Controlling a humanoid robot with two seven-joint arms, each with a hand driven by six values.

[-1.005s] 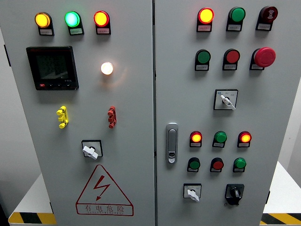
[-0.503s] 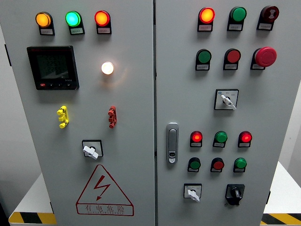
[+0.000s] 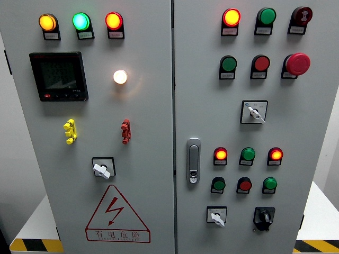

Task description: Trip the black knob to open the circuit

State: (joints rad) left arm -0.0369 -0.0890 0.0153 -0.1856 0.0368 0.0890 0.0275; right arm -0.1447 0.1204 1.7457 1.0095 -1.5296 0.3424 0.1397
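Grey two-door cabinet (image 3: 153, 106) is seen head-on. On the left door: three lit lamps on top, yellow (image 3: 47, 22), green (image 3: 81, 21), red (image 3: 113, 20); one black meter (image 3: 59, 75); one white glowing lamp (image 3: 120, 76); one yellow (image 3: 70, 131) and one red terminal (image 3: 125, 131); one white selector (image 3: 103, 168); one warning triangle (image 3: 116, 214). One door handle (image 3: 194, 160) is near the seam. On the right door: two white-lever selectors, and the black knob (image 3: 263, 217) is located at the bottom right corner. No robot hand is seen, so hand state cannot be told.
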